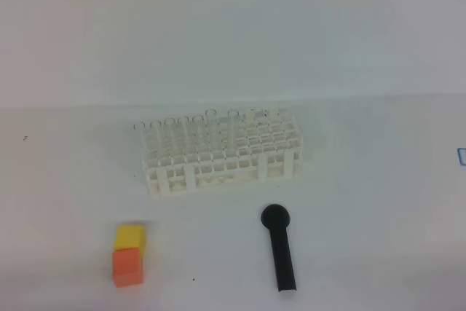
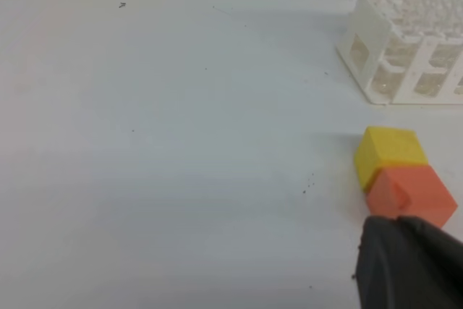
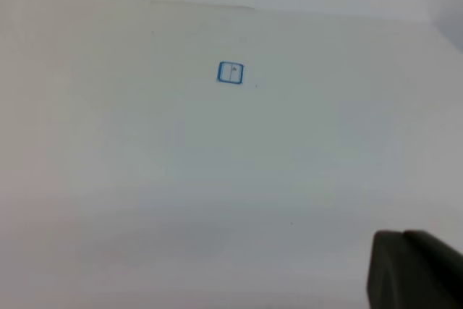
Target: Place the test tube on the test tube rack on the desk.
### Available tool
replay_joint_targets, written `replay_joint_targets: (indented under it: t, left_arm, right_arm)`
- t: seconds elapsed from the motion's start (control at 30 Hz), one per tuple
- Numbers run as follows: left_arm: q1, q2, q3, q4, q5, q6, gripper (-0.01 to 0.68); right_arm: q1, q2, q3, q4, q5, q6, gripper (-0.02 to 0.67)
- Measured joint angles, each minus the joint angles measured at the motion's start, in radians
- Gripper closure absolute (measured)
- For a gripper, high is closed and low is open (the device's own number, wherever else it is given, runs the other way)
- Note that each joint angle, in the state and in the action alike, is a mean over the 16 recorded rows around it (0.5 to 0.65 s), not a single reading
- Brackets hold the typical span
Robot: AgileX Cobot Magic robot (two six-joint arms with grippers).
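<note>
Both grippers were pressed together, empty; the barely visible test tube needed locating before the test tube rack (image 1: 222,152) mid-desk (image 1: 378,202) was approached.

Back wall (image 1: 233,27): plain white, matt, filling the top of the exterior high view down to a faint horizontal seam.
Seam: soft grey line where the wall meets the flat white surface below it.
Light: even and diffuse, with weak, short shadows.
Blue mark (image 3: 230,72): small blue-outlined square on the white surface, seen from the right wrist view; a blue sliver (image 1: 461,156) also shows at the right edge of the exterior high view.
Specks: a few tiny dark dots.
</note>
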Motion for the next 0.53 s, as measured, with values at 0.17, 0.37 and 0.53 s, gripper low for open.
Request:
replay_joint_targets:
  t: [0.17, 0.37, 0.53]
  left_arm:
    - [0.000, 0.000, 0.000, 0.000, 0.000, 0.000, 0.673]
    - [0.000, 0.000, 0.000, 0.000, 0.000, 0.000, 0.673]
    - [0.000, 0.000, 0.000, 0.000, 0.000, 0.000, 0.673]
  right_arm:
    - [0.000, 0.000, 0.000, 0.000, 0.000, 0.000, 0.650]
    - [0.000, 0.000, 0.000, 0.000, 0.000, 0.000, 0.650]
    - [0.000, 0.000, 0.000, 0.000, 0.000, 0.000, 0.650]
